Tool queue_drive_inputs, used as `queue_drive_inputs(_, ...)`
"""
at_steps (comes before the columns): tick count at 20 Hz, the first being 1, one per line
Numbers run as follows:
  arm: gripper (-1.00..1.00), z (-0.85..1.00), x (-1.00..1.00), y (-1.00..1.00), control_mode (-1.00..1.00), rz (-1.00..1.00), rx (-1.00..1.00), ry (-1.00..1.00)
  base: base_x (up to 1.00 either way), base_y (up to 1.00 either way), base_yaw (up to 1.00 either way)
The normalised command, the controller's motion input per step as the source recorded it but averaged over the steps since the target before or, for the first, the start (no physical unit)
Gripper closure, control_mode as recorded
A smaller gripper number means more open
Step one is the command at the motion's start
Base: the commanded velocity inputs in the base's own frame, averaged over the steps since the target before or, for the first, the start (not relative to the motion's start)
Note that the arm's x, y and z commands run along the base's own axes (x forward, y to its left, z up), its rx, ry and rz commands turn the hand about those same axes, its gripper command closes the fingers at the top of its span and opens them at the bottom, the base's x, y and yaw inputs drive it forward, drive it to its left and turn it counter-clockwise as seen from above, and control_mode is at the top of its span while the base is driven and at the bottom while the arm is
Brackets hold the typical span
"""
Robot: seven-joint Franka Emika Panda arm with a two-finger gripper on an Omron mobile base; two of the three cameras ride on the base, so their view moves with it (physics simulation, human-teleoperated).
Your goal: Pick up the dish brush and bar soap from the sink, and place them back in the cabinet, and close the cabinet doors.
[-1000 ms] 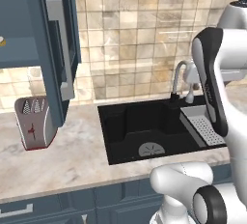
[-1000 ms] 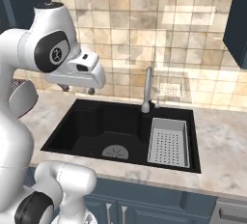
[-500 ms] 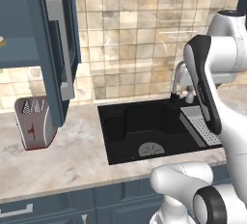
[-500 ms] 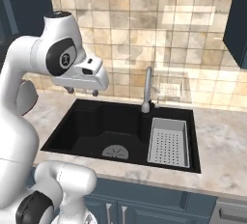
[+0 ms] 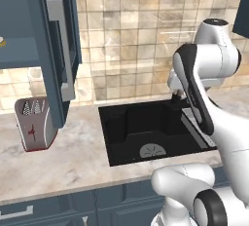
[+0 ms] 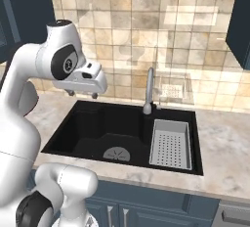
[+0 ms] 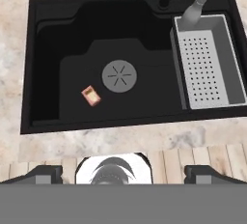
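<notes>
Looks like things are barely started: the small reddish-brown bar soap [image 7: 90, 95] lies on the floor of the black recessed sink [image 7: 53, 49], left of the round grey drain [image 7: 119, 76]. The tall blue-grey cabinet door [image 5: 58, 49] hangs open. Can't spot the brush. The two-finger gripper [image 7: 123, 174] hovers high above the basin, fingers spread wide, holding nothing.

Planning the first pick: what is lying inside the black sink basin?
In the black sink basin: a small reddish-brown bar soap left of the round grey drain, and a perforated grey strainer tray. No brush visible.
</notes>
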Motion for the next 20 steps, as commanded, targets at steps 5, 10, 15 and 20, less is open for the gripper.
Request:
queue_drive_inputs(5, -1.00, -0.22, 0.25, 0.20, -1.00, 0.00, 0.00, 0.00, 0.00, 0.00, 0.00)
queue_drive_inputs(10, -1.00, -0.21, 0.22, 0.17, -1.00, 0.00, 0.00, 0.00, 0.00, 0.00, 0.00)
queue_drive_inputs(15, -1.00, -0.16, 0.21, 0.15, -1.00, 0.00, 0.00, 0.00, 0.00, 0.00, 0.00)
queue_drive_inputs(20, -1.00, -0.16, 0.20, 0.08, -1.00, 0.00, 0.00, 0.02, 0.00, 0.00, 0.00)
